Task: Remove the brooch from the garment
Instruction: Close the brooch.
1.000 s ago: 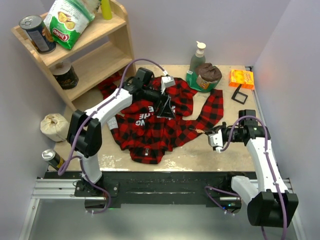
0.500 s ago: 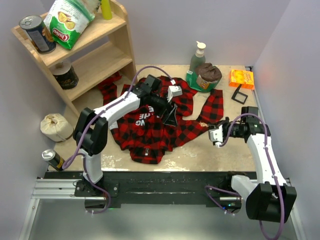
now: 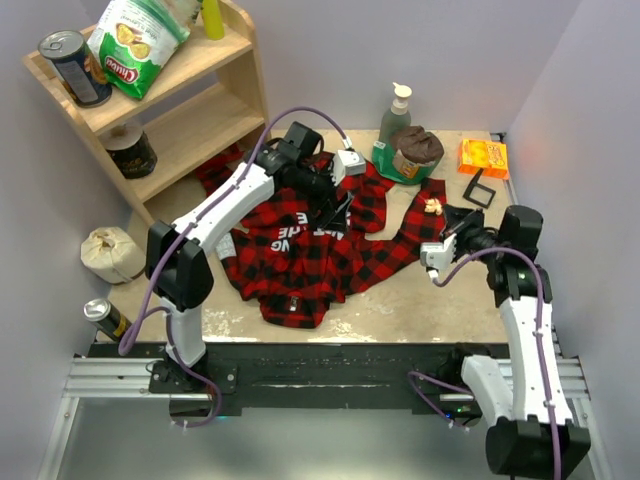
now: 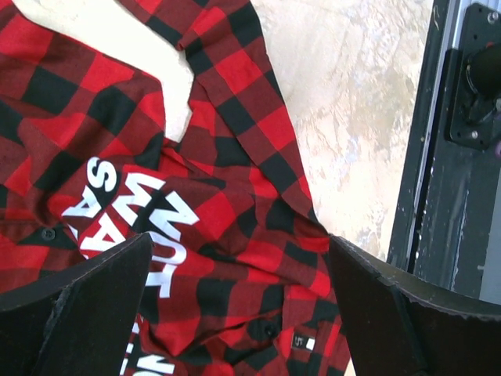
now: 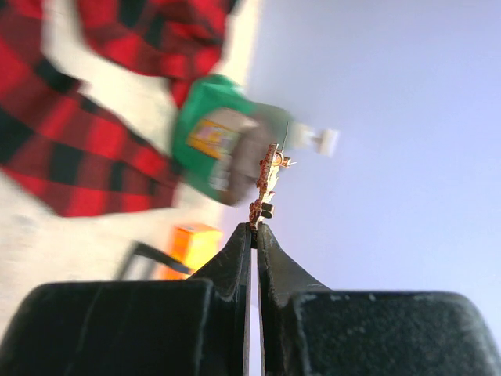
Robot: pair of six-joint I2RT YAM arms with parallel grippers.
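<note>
Right gripper (image 5: 254, 229) pinched fully shut on the brooch (image 5: 268, 176), which stands upright out of the very fingertips, held in the air apart from the garment (image 3: 300, 250).

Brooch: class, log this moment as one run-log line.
right tool: shut on brooch | brooch: clear of garment | left tool: open above garment
</note>
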